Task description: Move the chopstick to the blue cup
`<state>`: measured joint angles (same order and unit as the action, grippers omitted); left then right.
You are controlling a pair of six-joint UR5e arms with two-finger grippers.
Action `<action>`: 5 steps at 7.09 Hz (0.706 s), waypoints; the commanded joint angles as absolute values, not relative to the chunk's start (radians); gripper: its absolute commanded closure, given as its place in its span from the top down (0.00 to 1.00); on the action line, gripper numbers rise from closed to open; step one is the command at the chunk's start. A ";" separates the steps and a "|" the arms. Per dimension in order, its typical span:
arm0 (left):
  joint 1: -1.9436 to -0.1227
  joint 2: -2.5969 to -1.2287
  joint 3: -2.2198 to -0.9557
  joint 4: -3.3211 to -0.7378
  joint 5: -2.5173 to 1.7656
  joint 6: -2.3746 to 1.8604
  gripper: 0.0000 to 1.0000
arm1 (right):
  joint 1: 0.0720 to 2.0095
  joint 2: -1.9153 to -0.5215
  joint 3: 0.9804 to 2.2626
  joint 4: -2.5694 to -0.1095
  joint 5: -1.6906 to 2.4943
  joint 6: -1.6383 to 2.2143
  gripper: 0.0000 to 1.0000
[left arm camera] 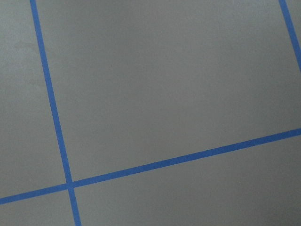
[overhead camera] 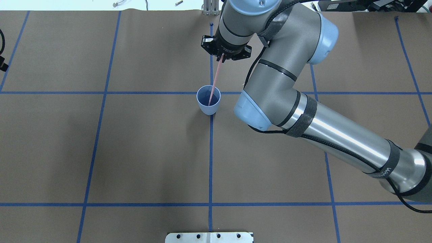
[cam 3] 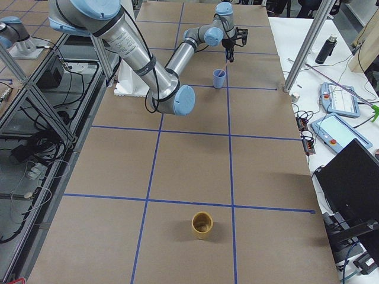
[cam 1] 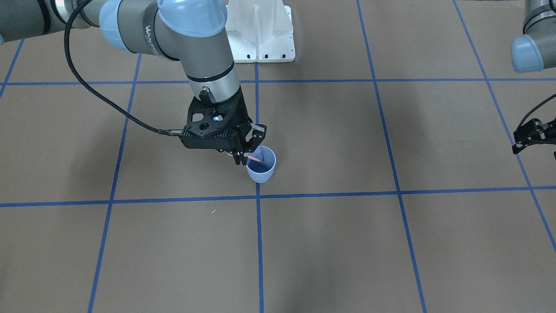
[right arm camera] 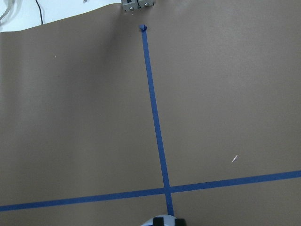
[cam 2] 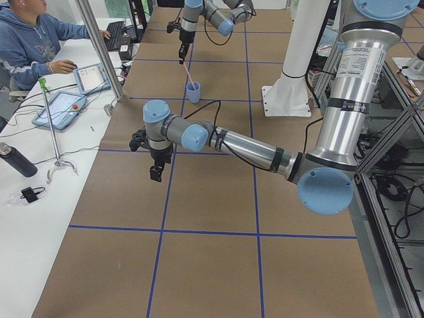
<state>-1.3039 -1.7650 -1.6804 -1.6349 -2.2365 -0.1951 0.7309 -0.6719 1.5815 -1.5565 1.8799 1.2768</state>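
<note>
The left claw (cam 2: 156, 173) hangs over bare table (overhead camera: 152, 152), well apart from everything else, and seems to play no part here; I cannot tell whether its fingers are apart or together. Toward the middle, the job looks nearly done. The blue cup (overhead camera: 206, 109) stands upright on a taped line, and the pink chopstick (overhead camera: 214, 79) already has its lower end inside the cup's mouth. Its upper end is pinched between the closed fingers of the right claw (overhead camera: 221, 60), so the stick has been carried to the cup but not yet let go. By my reading, what is left is to lower it a little if needed, part the fingers so the stick drops and leans on the rim, then lift the arm away. The chopstick runs from the right claw's fingertips down into the cup, which sits just below that claw, its rim near the fingertips in the front view.
</note>
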 commanded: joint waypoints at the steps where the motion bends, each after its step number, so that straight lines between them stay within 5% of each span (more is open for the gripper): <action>1: -1.304 -1.766 -1.681 -1.634 -2.237 -0.196 0.99 | 0.729 -0.676 1.588 -1.551 1.879 1.278 1.00; 5: -1.304 -1.767 -1.677 -1.634 -2.237 -0.198 0.99 | 0.874 -0.855 1.860 -1.679 1.995 1.257 1.00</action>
<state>-1.3039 -1.7670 -1.6780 -1.6337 -2.2365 -0.1978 0.7967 -0.7816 1.7589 -1.6046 1.9246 1.2711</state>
